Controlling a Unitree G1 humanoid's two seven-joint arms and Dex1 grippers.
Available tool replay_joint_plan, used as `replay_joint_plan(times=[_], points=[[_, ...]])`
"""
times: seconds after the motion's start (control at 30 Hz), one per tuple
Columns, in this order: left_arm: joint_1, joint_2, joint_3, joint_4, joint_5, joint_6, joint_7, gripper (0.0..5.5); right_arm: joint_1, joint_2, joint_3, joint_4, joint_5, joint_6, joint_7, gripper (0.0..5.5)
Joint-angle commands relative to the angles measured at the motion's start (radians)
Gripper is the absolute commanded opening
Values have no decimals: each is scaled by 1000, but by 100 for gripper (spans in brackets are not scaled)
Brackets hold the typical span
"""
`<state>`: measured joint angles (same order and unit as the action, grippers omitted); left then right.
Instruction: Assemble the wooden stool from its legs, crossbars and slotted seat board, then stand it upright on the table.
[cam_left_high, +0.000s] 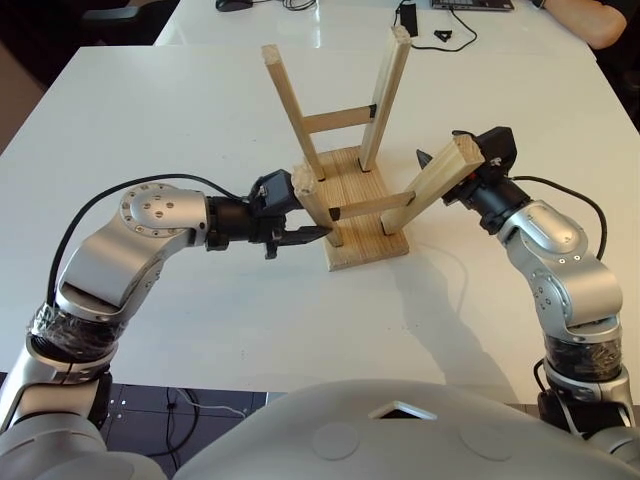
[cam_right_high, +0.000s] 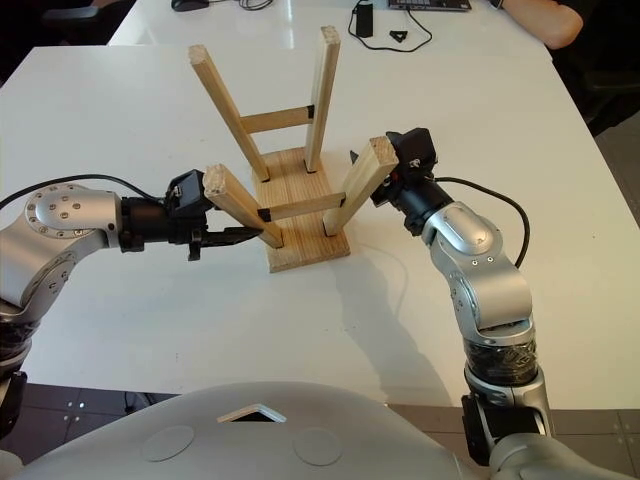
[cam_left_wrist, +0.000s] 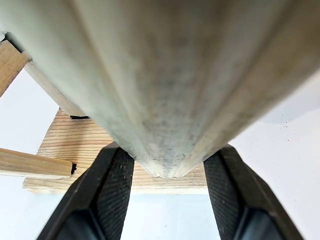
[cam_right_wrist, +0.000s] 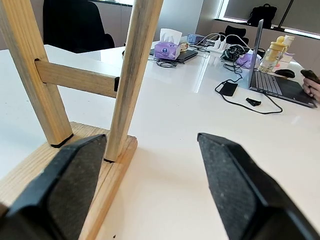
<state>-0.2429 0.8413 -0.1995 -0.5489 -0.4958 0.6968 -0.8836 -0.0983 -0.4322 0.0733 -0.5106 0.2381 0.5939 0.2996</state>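
**Upturned stool on table, near legs leaning outward**

The left tool (cam_left_high: 312, 233) sits low against the near-left leg (cam_left_high: 316, 205); whether it clamps cannot be told. The right tool (cam_right_wrist: 152, 142) gapes, released, just beside the top of the near-right leg (cam_left_high: 436, 184). A crossbar (cam_left_high: 375, 206) joins these two leaning legs. The seat board (cam_left_high: 370, 240) lies flat on the white table (cam_left_high: 200, 110), with the far legs (cam_left_high: 293, 110) standing in it.

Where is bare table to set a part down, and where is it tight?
Bare: the table's near strip in front of the seat board, and its far-left area behind the left gripper. Crowded: the board's near edge, left gripper clamping the near-left leg, right gripper beside the near-right leg.
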Motion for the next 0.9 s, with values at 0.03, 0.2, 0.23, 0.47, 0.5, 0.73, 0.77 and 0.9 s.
replay_joint_plan(times=[0.03, 0.2, 0.23, 0.47, 0.5, 0.73, 0.77, 0.9], points=[[47, -42, -32, -21, -42, 117, 42, 249, -10, -12, 59, 84, 2, -133, 135, 339], [57, -109, 27, -40, -77, 122, 93, 335, 20, -119, 26, 239, -104, -224, 179, 339], [55, -122, 30, -49, -89, 124, 98, 352, 23, -143, 22, 260, -124, -238, 192, 339], [50, -206, -58, -96, -49, 97, 151, 352, -19, -342, 49, 464, -339, -401, 252, 339], [64, -199, -65, -92, -34, 90, 154, 352, -26, -357, 34, 479, -336, -412, 269, 339], [-137, -539, -306, 113, 104, 84, 302, 352, -14, -384, 60, 465, -335, -474, 393, 339], [-130, -547, -312, 117, 115, 77, 309, 352, -25, -374, 67, 467, -334, -476, 399, 339], [-6, -413, -272, 75, 160, 30, 276, 352, 8, -368, 62, 441, -324, -472, 419, 339]])
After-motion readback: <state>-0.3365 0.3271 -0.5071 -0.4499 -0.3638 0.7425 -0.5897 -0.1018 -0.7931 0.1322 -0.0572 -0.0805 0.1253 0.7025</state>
